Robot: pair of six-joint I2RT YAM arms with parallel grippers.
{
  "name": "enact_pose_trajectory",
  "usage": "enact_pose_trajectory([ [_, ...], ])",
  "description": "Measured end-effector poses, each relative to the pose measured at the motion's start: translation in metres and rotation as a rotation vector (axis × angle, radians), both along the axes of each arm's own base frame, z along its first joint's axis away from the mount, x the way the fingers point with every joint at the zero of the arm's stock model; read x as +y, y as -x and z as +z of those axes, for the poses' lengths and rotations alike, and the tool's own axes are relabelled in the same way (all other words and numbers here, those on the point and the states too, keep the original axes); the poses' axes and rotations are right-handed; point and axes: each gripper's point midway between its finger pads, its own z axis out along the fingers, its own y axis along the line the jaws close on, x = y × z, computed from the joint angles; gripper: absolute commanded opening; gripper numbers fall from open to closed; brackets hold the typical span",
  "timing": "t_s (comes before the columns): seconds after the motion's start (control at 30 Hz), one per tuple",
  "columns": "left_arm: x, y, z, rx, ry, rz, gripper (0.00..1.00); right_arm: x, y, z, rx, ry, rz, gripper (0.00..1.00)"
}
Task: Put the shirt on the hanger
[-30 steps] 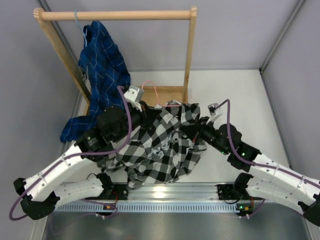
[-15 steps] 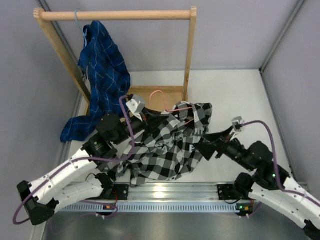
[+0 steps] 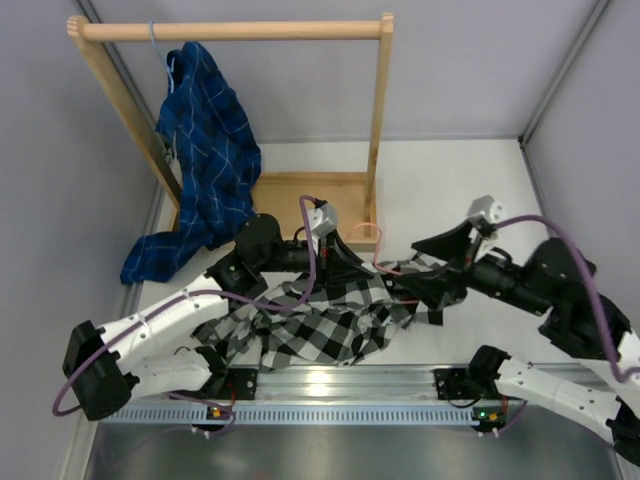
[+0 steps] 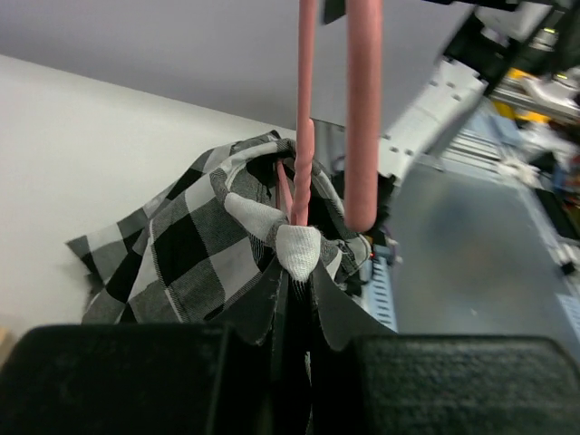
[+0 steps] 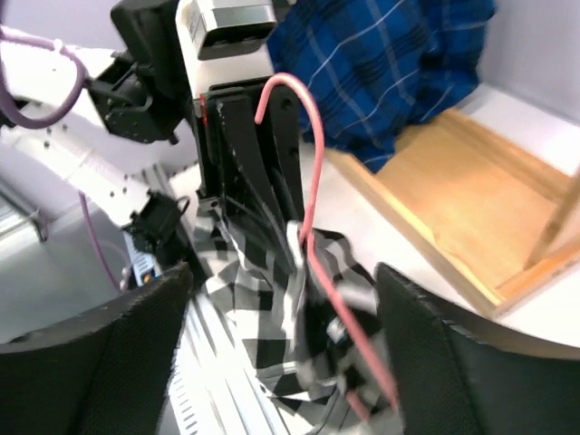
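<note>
The black-and-white checked shirt (image 3: pixel 320 325) lies crumpled on the table between the two arms. Its neck is bunched up around the pink wire hanger (image 3: pixel 398 266), whose hook (image 4: pixel 363 118) rises above the cloth. My left gripper (image 4: pixel 299 272) is shut on the hanger's neck, with a white fold of the shirt (image 4: pixel 297 250) pinched at its tips. In the top view the left gripper (image 3: pixel 337 246) is over the shirt's far edge. My right gripper (image 5: pixel 285 276) stands open, its fingers (image 5: pixel 127 353) wide on either side of the shirt (image 5: pixel 263 308) and hanger (image 5: pixel 310 181), touching neither. The right gripper (image 3: pixel 428 287) is at the shirt's right edge.
A wooden rack (image 3: pixel 230 30) stands at the back left, with a blue plaid shirt (image 3: pixel 205 130) hung on it and trailing onto the table. Its wooden base tray (image 3: pixel 300 195) sits just behind the left gripper. An aluminium rail (image 3: pixel 330 385) runs along the near edge.
My right gripper let go of the shirt, opened and pulled back to the right. The left arm carried the hanger and collar rightwards. The shirt sagged lower and flatter on the table.
</note>
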Motion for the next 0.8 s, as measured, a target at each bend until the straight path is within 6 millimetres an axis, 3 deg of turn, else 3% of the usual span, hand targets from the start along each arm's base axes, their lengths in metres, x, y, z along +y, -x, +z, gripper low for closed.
enact_pose_trajectory([
  [0.07,-0.005,0.015,-0.001,0.02,-0.005,-0.104,0.0,0.018,-0.006,-0.006,0.003,0.059,0.049,0.7],
  [0.23,-0.006,0.05,0.007,0.035,0.006,-0.319,0.0,0.054,-0.006,-0.033,0.039,0.169,0.199,0.32],
  [0.37,-0.007,0.06,0.011,0.033,0.005,-0.382,0.0,0.063,0.01,-0.029,0.032,0.148,0.306,0.11],
  [0.4,-0.007,0.061,0.012,0.03,0.006,-0.389,0.0,0.064,0.011,-0.027,0.023,0.137,0.319,0.0],
  [0.53,-0.006,0.062,0.015,0.022,0.001,-0.398,0.0,0.066,0.017,-0.024,-0.007,0.103,0.352,0.0],
  [0.6,-0.007,0.06,0.015,0.02,-0.011,-0.381,0.07,0.066,0.016,-0.022,-0.022,0.092,0.349,0.0],
  [0.63,-0.008,0.057,0.016,0.014,-0.021,-0.362,0.35,0.066,0.015,-0.022,-0.027,0.088,0.343,0.0],
  [0.73,-0.01,0.039,0.025,-0.029,-0.041,-0.226,0.98,0.063,0.013,-0.019,-0.041,0.078,0.319,0.0],
  [0.8,-0.003,0.019,0.039,-0.056,-0.047,-0.077,0.98,0.06,0.009,-0.017,-0.046,0.075,0.289,0.0],
])
